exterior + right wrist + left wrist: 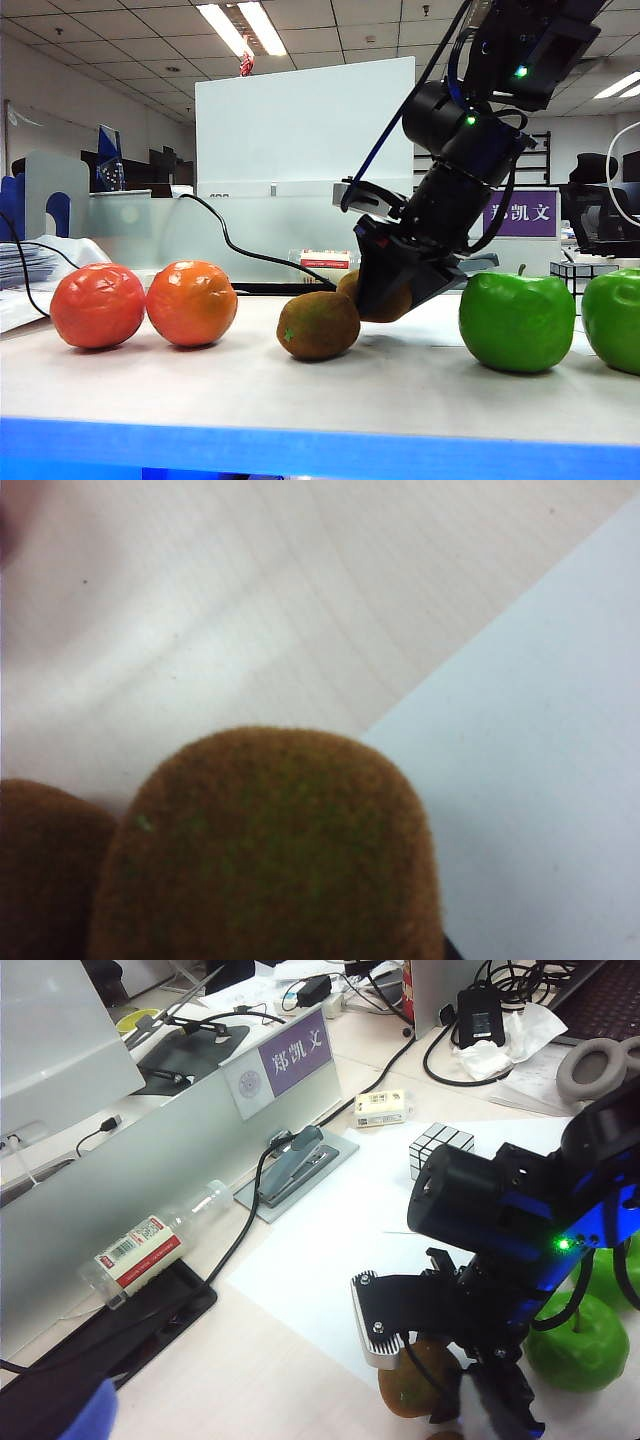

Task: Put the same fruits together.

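Six fruits: lined along the table in the exterior view — oranges at the left, kiwis in the middle, apples at the right.
Oranges: one orange and the second orange sit side by side, touching or nearly so.
Kiwis: the front kiwi lies free on the table; the rear kiwi is just behind it, partly hidden by the gripper.
Apples: one green apple stands right of the kiwis, the other apple at the frame's edge.
Right gripper: right gripper is low at the table, its black fingers closed around the rear kiwi — the right wrist view is filled by that kiwi with the other one beside it.
Left gripper: only its blurred fingertips show, at the bottom of the left wrist view; its reading is fully wide.
White sheet: white sheet lies under the kiwis and apples.
Cube: black-and-white cube sits further back on the sheet.
Behind: stapler, a lying bottle, a name plate.
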`<act>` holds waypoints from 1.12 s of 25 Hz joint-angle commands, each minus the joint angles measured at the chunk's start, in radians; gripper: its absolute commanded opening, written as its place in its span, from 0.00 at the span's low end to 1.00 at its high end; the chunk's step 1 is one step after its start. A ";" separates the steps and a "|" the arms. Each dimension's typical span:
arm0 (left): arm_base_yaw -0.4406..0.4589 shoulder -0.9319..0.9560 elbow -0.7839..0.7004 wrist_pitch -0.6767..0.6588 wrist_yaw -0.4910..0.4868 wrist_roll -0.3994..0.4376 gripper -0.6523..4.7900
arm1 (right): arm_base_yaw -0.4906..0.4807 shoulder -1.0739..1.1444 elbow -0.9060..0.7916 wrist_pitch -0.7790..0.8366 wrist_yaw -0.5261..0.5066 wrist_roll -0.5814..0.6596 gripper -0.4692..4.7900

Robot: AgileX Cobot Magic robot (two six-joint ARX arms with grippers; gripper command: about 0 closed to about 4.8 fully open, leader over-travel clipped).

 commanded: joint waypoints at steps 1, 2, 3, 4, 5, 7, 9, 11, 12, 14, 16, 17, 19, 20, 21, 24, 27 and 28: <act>0.001 -0.006 0.003 0.007 -0.003 -0.002 1.00 | 0.002 0.002 0.002 0.004 -0.003 -0.004 0.45; 0.001 -0.006 0.003 0.007 -0.003 -0.002 1.00 | 0.002 0.002 0.002 0.004 -0.003 -0.004 0.49; 0.001 -0.006 0.003 0.006 -0.003 -0.002 1.00 | 0.002 0.002 0.002 0.004 -0.003 -0.003 0.52; 0.001 -0.006 0.003 0.006 -0.004 -0.002 1.00 | 0.002 0.002 0.002 0.004 -0.003 -0.003 0.54; 0.001 -0.006 0.003 0.007 -0.007 -0.002 1.00 | 0.002 0.002 0.002 0.004 -0.003 -0.004 0.54; 0.001 -0.006 0.003 0.007 -0.010 -0.002 1.00 | 0.002 0.002 0.002 0.004 -0.003 -0.004 0.55; 0.001 -0.006 0.003 0.006 -0.010 -0.002 1.00 | 0.002 0.002 0.002 0.004 -0.003 -0.004 0.60; 0.001 -0.006 0.003 0.006 -0.010 -0.002 1.00 | 0.002 0.002 0.002 0.004 -0.003 -0.004 0.71; 0.001 -0.006 0.003 0.007 -0.010 -0.002 1.00 | 0.002 0.002 0.002 0.005 -0.003 -0.004 0.75; 0.001 -0.006 0.003 0.006 -0.010 -0.002 1.00 | 0.002 0.002 0.002 0.005 -0.003 -0.004 0.80; 0.001 -0.006 0.003 0.006 -0.010 -0.002 1.00 | 0.002 0.002 0.002 0.005 -0.003 -0.004 0.81; 0.001 -0.006 0.003 0.006 -0.010 -0.002 1.00 | 0.002 0.002 0.002 0.005 -0.003 -0.004 0.81; 0.001 -0.006 0.003 0.006 -0.010 -0.002 1.00 | 0.002 0.002 0.002 0.005 -0.003 -0.004 0.81; 0.001 -0.006 0.003 0.006 -0.010 -0.002 1.00 | 0.002 0.002 0.002 0.005 -0.002 -0.004 0.81; 0.001 -0.006 0.003 0.005 -0.010 -0.002 1.00 | 0.002 0.002 0.002 0.005 0.000 -0.004 0.81; 0.001 -0.006 0.003 0.000 -0.010 -0.002 1.00 | 0.001 0.001 0.003 0.008 0.000 -0.003 0.81; 0.001 -0.006 0.003 -0.006 -0.012 -0.001 1.00 | 0.001 -0.002 0.003 0.017 0.000 -0.003 0.81; 0.001 -0.006 0.003 -0.008 -0.018 0.000 1.00 | 0.001 -0.002 0.003 0.021 0.000 -0.003 0.81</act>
